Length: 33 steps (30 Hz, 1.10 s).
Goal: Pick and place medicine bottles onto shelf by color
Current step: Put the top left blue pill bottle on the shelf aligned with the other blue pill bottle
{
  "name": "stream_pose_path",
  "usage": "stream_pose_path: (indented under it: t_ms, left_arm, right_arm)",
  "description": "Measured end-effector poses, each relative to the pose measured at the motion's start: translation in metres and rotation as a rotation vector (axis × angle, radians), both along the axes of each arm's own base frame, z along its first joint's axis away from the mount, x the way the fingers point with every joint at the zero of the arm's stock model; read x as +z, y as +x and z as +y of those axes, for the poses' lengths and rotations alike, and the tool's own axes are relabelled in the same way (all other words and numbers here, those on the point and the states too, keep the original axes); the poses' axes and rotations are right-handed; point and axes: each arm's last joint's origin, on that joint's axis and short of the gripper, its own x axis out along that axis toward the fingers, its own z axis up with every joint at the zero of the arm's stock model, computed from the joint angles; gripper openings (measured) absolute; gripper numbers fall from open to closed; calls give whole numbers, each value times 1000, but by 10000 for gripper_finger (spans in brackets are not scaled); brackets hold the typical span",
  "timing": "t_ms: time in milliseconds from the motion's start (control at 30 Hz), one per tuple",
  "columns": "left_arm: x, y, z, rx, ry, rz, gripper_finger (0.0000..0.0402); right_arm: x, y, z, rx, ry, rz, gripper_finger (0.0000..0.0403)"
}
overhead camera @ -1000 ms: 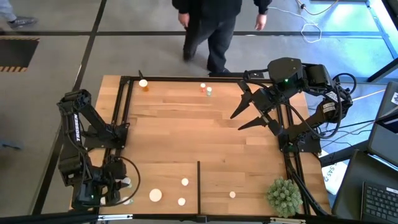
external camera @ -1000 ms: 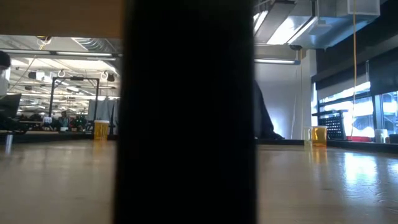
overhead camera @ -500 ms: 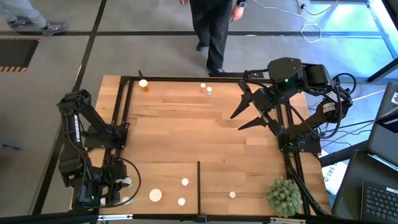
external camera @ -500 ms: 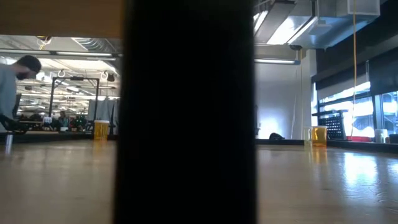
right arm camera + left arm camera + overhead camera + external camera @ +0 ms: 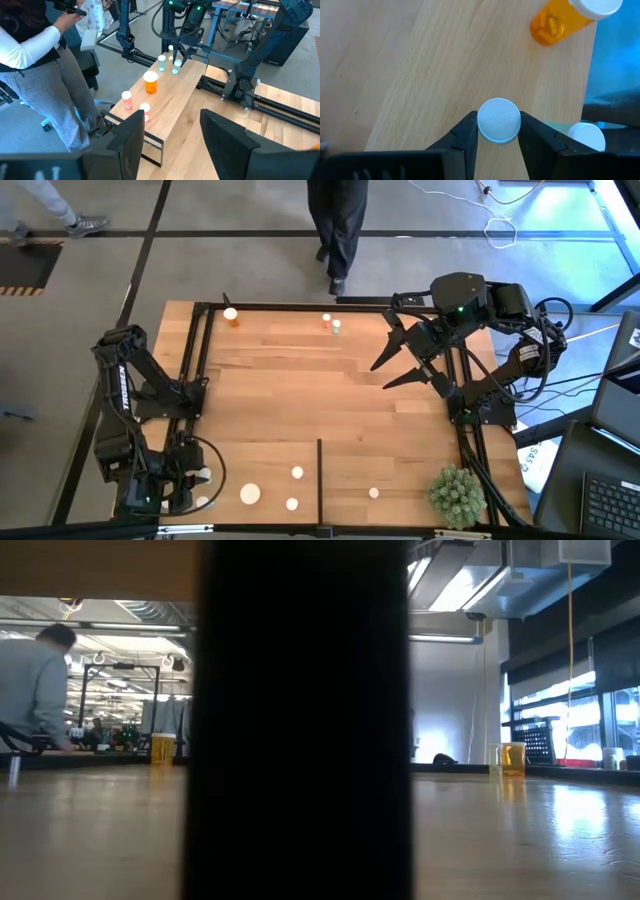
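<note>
My left gripper (image 5: 498, 126) sits over the table's near left corner (image 5: 195, 480), shut on a white-capped bottle (image 5: 498, 118); the cap hides its body. Beside it are a tilted orange bottle (image 5: 567, 19) and another white cap (image 5: 588, 136). Three more bottles (image 5: 249, 493) (image 5: 297, 472) (image 5: 291, 504) stand on the shelf (image 5: 270, 455) left of its dark divider (image 5: 319, 480), and one (image 5: 373, 493) stands right of it. An orange bottle (image 5: 231, 315) and two small ones (image 5: 330, 324) stand at the far edge. My right gripper (image 5: 379, 377) hangs open, high over the far right. My left gripper pinches the white cap by its round rim (image 5: 482, 123), one finger on each side. The fingers slant down onto it from above. The bottle stays upright in the hold. Whether its base rests on the wood, I cannot tell, because the cap hides it.
A spiky green plant ball (image 5: 457, 495) sits at the near right corner. Black frame rails (image 5: 200, 370) run along the table's left, far and right sides. A person (image 5: 338, 220) walks beyond the far edge and another (image 5: 45, 75) stands by the shelf end. The divider (image 5: 300, 720) blocks the low view's middle.
Both arms have kept still and nothing on the table has moved. The person beyond the far edge has walked on.
</note>
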Motion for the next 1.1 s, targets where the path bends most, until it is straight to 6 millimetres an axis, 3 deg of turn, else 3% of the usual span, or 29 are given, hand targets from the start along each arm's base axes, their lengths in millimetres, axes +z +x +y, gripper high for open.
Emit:
stream_pose_path:
  t_ms: [1100]
  left_arm:
    - [-1,0,2,6,15,1,115]
  right_arm:
    - [0,0,0,0,0,0,197]
